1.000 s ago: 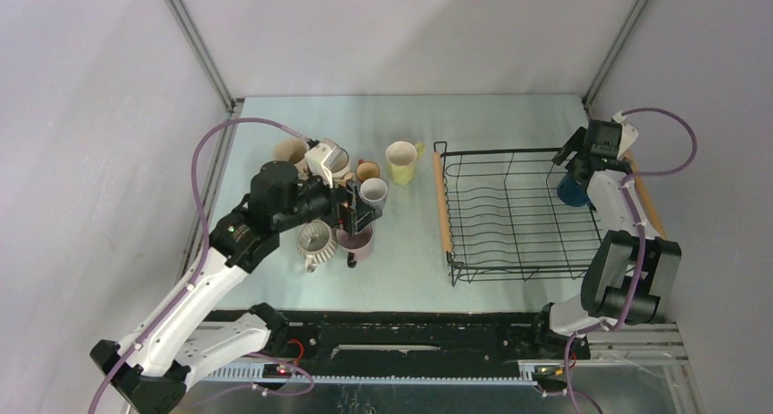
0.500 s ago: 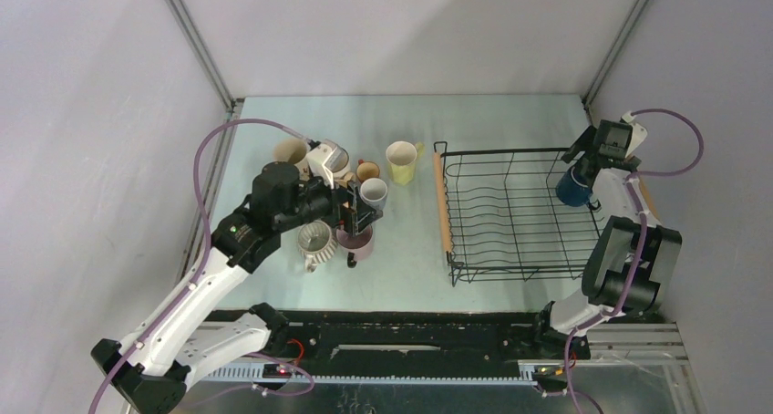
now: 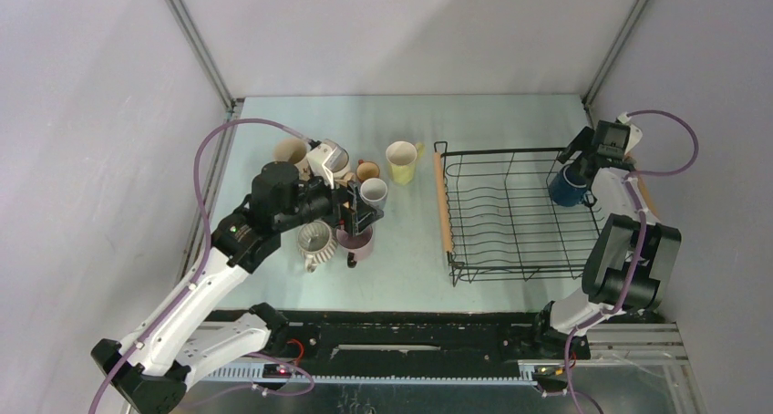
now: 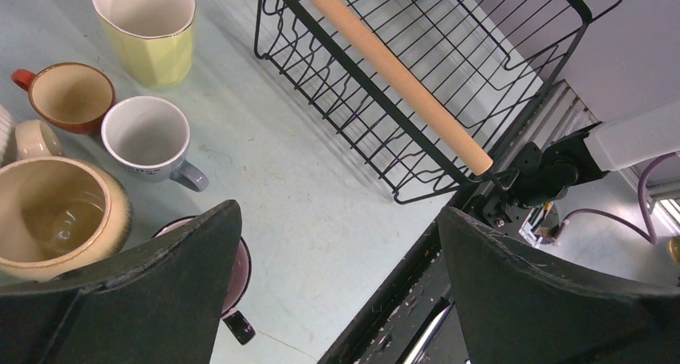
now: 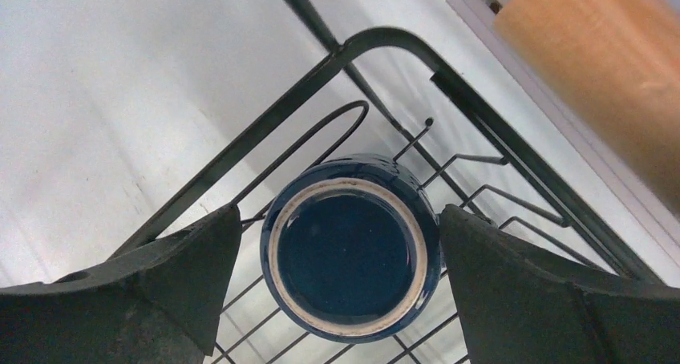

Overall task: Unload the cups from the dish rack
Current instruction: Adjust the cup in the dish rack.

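We are poising the right gripper [image 5: 338,210], jaws spread to straddle it, above the dark blue cup [image 5: 346,256] in the dish rack's [image 3: 497,151] two-o'clock corner.

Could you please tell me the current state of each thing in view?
Blue cup: in the rack, ungripped.
Rack: holds only the blue cup.
Yellow cup: upright on table.
Grey cup: upright on table.
Orange cup: upright on table.
Left gripper: open, empty.
Right gripper: open, over blue cup.
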{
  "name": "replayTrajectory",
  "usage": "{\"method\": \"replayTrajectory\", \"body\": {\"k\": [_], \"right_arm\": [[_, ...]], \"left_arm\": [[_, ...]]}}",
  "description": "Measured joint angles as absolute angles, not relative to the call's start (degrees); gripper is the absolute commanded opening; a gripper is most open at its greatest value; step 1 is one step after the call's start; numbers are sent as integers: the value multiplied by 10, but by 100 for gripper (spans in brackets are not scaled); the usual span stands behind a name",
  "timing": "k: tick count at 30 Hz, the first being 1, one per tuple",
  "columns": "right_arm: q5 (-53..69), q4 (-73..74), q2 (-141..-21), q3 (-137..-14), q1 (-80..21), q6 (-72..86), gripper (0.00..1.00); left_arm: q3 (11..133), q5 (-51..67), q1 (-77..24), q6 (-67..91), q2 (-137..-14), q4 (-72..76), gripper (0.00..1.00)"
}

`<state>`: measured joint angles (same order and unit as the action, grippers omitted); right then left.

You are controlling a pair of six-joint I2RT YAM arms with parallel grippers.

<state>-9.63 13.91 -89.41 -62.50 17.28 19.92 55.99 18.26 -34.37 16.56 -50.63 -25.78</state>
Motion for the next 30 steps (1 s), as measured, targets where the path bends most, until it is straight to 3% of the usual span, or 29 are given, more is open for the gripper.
{"method": "replayTrajectory", "body": {"k": [30], "right_arm": [[-90,235,-803,-589,94,245,100]], "left_arm": [[560,185,-344,171,-507,-257,100]]}}
